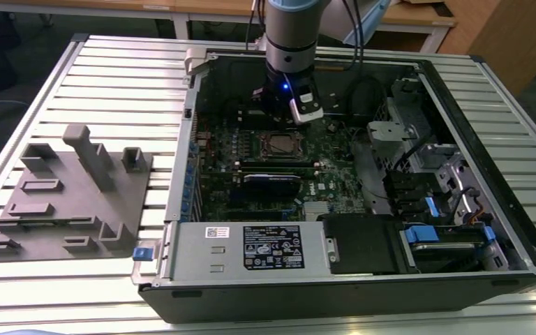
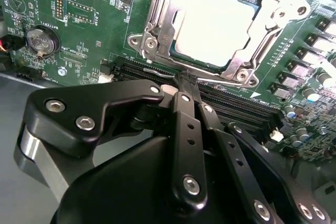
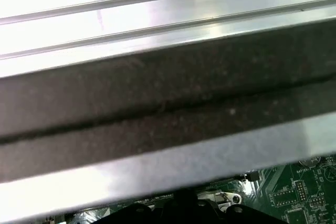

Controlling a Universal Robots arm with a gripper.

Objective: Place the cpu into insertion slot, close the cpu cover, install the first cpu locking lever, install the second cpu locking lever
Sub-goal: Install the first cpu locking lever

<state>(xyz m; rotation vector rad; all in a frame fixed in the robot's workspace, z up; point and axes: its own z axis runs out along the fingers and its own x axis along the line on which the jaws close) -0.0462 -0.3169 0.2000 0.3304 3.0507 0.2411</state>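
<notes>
The cpu (image 2: 218,27) lies flat in the insertion slot (image 1: 278,144), its bright silver top showing through the window of the cpu cover (image 2: 157,22), which is folded down over it. My gripper (image 2: 188,80) is shut, the black fingers pressed together, with their tips right at the socket's edge by a thin wire locking lever (image 2: 157,71). Whether the tips pinch that wire or only touch it, I cannot tell. In the exterior view the gripper (image 1: 280,122) hangs just behind the socket, inside the open computer case (image 1: 519,230).
Black memory slots (image 2: 236,108) run along the socket beside the fingers. A coin battery (image 2: 41,40) sits on the board. The power supply (image 1: 249,246) and drive bays (image 1: 435,202) fill the case's front and right. A grey fixture plate (image 1: 68,195) lies at the exterior view's left.
</notes>
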